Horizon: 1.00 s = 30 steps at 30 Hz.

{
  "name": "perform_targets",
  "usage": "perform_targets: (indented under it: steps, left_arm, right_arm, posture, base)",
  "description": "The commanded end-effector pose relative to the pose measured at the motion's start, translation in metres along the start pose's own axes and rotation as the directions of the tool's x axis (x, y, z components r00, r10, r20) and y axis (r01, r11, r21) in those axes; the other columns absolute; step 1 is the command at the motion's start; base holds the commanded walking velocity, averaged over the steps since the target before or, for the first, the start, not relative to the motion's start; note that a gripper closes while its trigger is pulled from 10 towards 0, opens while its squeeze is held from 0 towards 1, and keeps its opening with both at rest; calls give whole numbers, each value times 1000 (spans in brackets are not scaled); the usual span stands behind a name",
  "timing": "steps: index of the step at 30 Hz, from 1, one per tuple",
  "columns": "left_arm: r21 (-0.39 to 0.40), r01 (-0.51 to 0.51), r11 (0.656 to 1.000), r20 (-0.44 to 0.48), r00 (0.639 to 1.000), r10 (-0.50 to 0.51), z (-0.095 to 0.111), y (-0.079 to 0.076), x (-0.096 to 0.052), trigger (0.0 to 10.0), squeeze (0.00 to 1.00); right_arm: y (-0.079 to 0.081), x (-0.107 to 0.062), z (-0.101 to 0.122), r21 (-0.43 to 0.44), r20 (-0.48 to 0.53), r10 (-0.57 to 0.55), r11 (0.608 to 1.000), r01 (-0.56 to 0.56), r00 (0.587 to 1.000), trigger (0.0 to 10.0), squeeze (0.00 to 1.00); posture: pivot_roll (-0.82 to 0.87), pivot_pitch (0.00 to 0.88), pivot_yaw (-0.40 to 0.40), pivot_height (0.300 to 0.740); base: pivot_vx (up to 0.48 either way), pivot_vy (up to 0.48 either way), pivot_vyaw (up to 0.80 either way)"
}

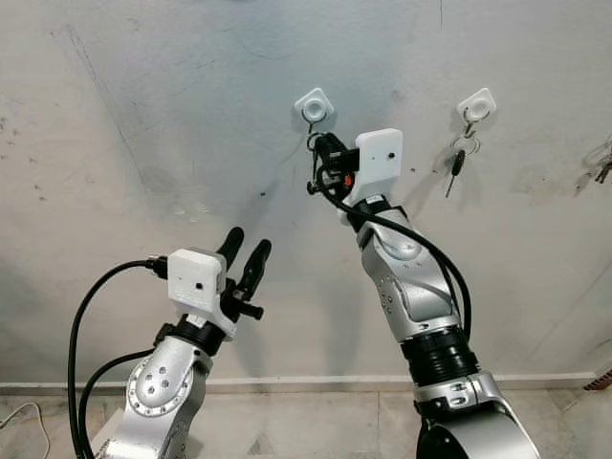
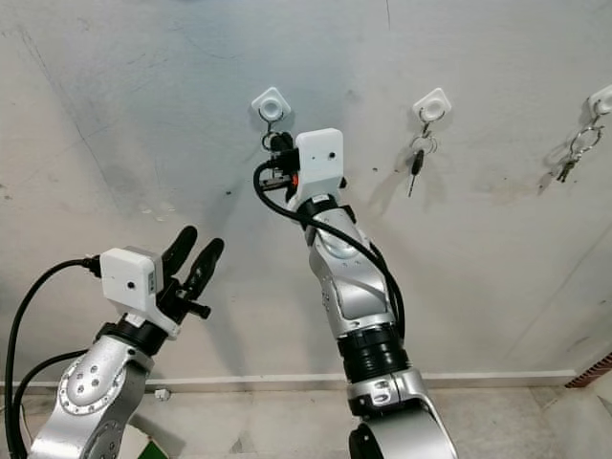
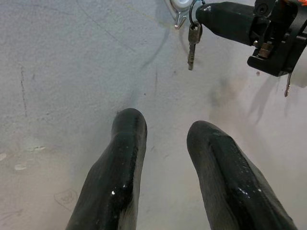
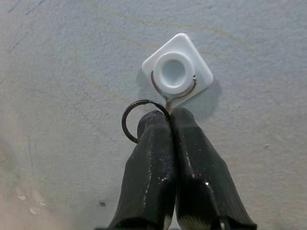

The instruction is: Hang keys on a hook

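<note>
Left eye view puts the left gripper [image 1: 247, 251] nearest, raised low before the wall [image 1: 143, 115] with its two glossy black fingers [image 3: 120, 163] spread and nothing between them; bare plaster lies all around it, well apart from any hook. Higher and farther in, the right gripper [image 1: 319, 153] reaches up to the wall, its fingers [image 4: 158, 163] pressed tight together on a thin dark key ring [image 4: 139, 120] just below the hook [image 4: 176, 71]. That hook is a white, rounded-square plastic pad with a round boss and a wire loop under it; the fingertips sit right against the loop's lower end, and whether the ring is already on the wire cannot be told. From the left wrist, a small silvery key [image 3: 193, 45] dangles on the ring beside the right gripper's fingertip, close to the wall. Off to the robot's right, with open wall between, a second hook [image 1: 477, 103] of the same kind carries other keys [image 1: 457, 164], and a third bunch [image 2: 574, 148] hangs farther right. The wall is pale grey, matte, scuffed and streaked, meeting a light floor [image 1: 316, 421] at a white skirting strip.
</note>
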<state>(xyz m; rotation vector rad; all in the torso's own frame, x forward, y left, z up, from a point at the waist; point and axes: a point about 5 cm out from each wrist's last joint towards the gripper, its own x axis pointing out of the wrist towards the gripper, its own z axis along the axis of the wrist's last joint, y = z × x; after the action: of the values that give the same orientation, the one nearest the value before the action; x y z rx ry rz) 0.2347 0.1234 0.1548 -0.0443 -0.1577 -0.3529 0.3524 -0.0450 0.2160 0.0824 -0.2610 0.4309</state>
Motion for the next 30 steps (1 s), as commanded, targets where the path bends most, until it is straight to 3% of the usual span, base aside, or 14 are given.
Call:
perform_targets:
  steps: [1,12,30]
  left_arm:
    - [10,3,1000,-3,1000,-3,1,2,-2,10000,0]
    - [14,0,1000,-11,1000,0,0,2,-4,10000,0]
    - [9,12,1000,-24,1000,-12,-2,1,-4,10000,0]
  right_arm:
    - [4,5,6,0,24,19,1000,-19,1000,10000,0]
    - [6,11,4,-6,23,13,1000,-13,1000,10000,0]
    - [-6,12,0,6,8,-43,999,43,999,10000,0]
  posture:
    - [61,0,34,740]
    - [67,0,33,740]
    - [62,0,43,740]
  base:
    - [0,0,0]
    - [0,0,0]
    - [0,0,0]
